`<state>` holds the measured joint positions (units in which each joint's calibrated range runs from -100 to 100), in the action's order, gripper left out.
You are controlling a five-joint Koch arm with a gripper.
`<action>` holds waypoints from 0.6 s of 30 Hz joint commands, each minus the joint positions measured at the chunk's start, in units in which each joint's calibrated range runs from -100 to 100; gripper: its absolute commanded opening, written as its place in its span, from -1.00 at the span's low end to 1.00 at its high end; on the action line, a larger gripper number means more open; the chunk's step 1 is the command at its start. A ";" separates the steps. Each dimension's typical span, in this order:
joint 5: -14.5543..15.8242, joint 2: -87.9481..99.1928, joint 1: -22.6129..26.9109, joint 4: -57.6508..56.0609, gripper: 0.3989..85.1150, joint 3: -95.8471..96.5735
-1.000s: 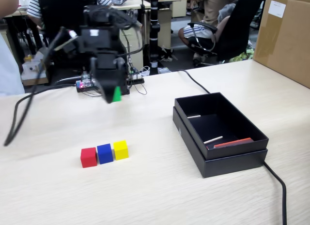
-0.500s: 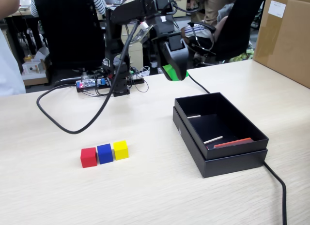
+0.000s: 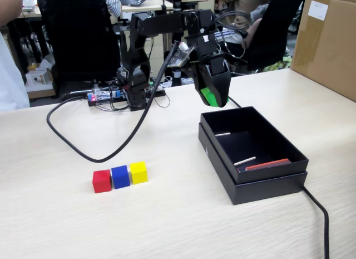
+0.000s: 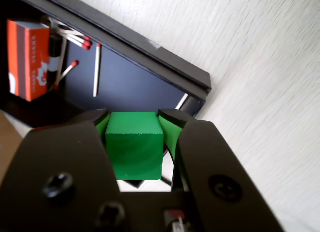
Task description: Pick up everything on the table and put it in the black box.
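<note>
I saw the table point(image 3: 67, 225) carrying the black box point(image 3: 267, 184), my gripper point(image 3: 214, 100) hanging above its far-left corner, jaws clamped on the green cube point(image 4: 135, 144). Red cube point(image 3: 102, 181), blue cube point(image 3: 120, 176) and yellow cube point(image 3: 138, 172) sat touching in a row.

Lighting is bright, even and diffuse in both views. In the fixed view the table point(image 3: 167, 225) is pale and slightly washed out, with only faint, soft shadows beside the black box point(image 3: 253, 184). The background behind the table is softer. In the wrist view, the box interior is sharp; the nearest foreground is slightly soft.
</note>
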<state>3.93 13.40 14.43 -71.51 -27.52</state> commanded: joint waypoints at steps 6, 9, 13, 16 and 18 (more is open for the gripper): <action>0.39 -1.52 0.68 0.02 -0.86 -4.48; 0.68 -1.52 0.73 0.02 -0.76 -2.85; 0.88 -1.52 0.93 0.02 -0.69 -1.13; 1.12 -1.41 1.12 0.02 -0.69 -0.04; 1.17 -1.29 1.22 0.02 -0.68 0.23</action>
<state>4.86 10.55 15.26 -71.51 -25.24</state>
